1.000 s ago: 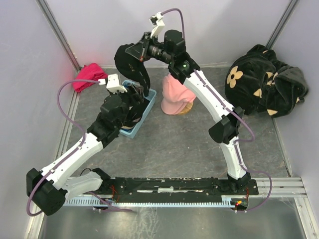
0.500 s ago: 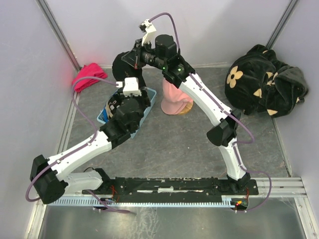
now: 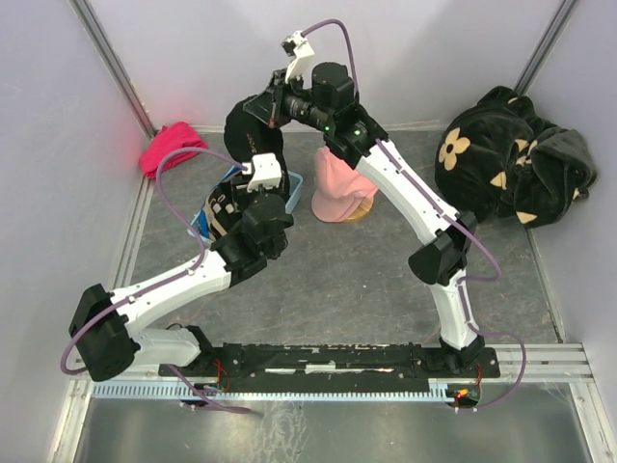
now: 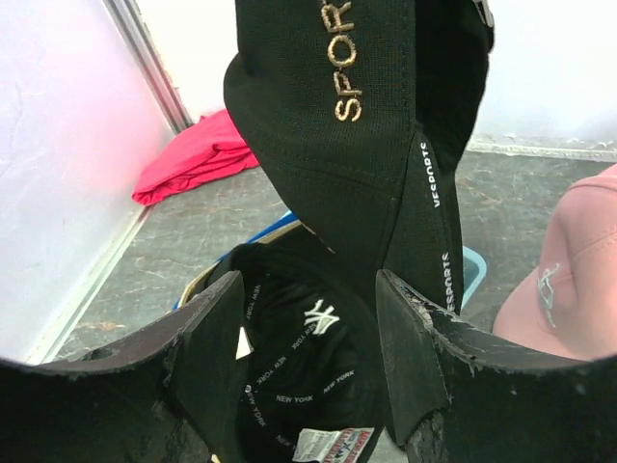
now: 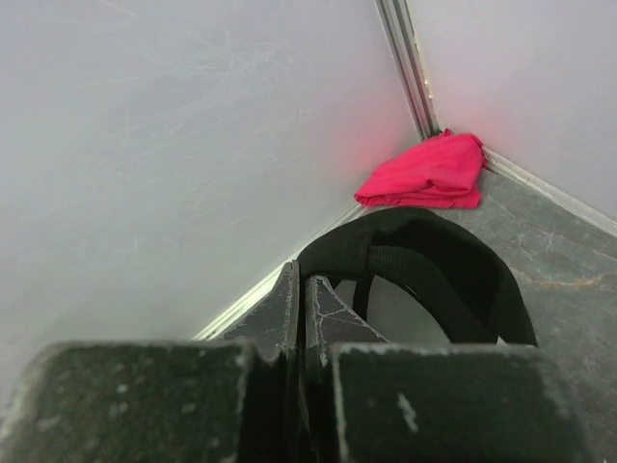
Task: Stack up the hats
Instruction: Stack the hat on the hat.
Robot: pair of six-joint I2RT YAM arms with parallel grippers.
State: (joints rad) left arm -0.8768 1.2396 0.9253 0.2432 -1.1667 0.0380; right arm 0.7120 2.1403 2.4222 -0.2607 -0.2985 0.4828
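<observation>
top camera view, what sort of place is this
Probably a robot lab test booth: plain white walls, a metal corner post, left arm and right arm bolted to one rail, a pink cap on a grey table.

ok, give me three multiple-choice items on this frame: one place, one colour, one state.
1. The red cloth lies in: A the far-left corner; B the far-right corner; C the near edge.
2. The cap in the right end effector is: A pink; B black; C blue.
3. The left end effector is: A open, empty; B shut on a cap; C shut on the cloth.
Answers: 1 A, the top view shows it at far left. 2 B, the black cap hangs from its closed fingers. 3 A, its fingers stand apart, gripping nothing.
</observation>
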